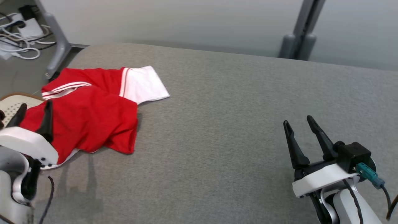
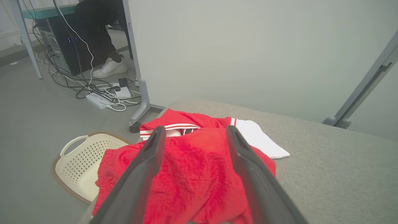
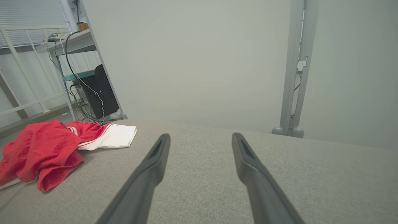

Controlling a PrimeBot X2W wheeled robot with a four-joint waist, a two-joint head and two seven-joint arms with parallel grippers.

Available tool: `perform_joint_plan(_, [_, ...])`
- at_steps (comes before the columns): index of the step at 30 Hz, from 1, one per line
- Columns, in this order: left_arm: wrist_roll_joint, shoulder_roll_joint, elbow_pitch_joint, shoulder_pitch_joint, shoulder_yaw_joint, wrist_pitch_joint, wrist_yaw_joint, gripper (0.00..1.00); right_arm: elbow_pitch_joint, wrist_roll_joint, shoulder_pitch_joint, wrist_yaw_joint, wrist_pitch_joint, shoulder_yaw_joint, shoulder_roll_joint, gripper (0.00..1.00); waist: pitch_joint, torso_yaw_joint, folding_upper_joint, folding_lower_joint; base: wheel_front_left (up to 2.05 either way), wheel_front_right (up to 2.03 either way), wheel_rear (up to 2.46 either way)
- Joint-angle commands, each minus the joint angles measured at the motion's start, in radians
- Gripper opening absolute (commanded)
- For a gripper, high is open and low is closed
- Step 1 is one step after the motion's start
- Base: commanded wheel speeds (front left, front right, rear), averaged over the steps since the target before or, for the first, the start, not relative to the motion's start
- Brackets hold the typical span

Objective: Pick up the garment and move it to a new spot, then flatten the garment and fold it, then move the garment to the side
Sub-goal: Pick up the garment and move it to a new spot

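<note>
Garment (image 1: 93, 121) lies crumpled at the left edge of the grey surface (image 1: 217, 130), just beside the left gripper (image 1: 35, 105), fingers spread; the right gripper (image 1: 297, 120), also spread, is well apart.

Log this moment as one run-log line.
garment: crumpled, unfolded | left gripper: open, at garment | right gripper: open, apart | stage: pre-grasp

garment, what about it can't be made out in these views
- Head view: the left gripper covers the red garment's near-left edge.
- All views: it lies crumpled, so its type and full outline are unclear.
- Head view: garment and picture edge hide most of the basket.
</note>
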Motion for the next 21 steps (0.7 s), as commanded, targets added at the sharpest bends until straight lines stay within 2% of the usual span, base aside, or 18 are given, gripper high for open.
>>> perform_joint_plan(1, [-0.02,0.015,0.011,-0.036,0.013,0.017,-0.009,1.0,-0.006,0.007,-0.01,0.002,-0.006,-0.005,-0.007,1.0,0.027,-0.047,0.0,0.0,0.0,0.0,0.0])
perform_joint_plan(9, [-0.093,0.105,0.124,-0.144,0.06,0.153,-0.024,1.0,-0.016,0.012,-0.046,0.002,-0.006,-0.002,-0.013,1.0,0.084,-0.145,0.0,0.0,0.0,0.0,0.0])
perform_joint_plan(18, [-0.167,0.181,0.259,-0.233,0.101,0.323,-0.011,1.0,-0.024,0.021,-0.079,0.002,-0.006,-0.004,-0.014,1.0,0.149,-0.233,0.0,0.0,0.0,0.0,0.0])
perform_joint_plan(21, [-0.183,0.215,0.314,-0.264,0.113,0.358,-0.02,1.0,-0.031,0.023,-0.092,0.002,-0.006,-0.006,-0.012,1.0,0.175,-0.261,0.0,0.0,0.0,0.0,0.0])
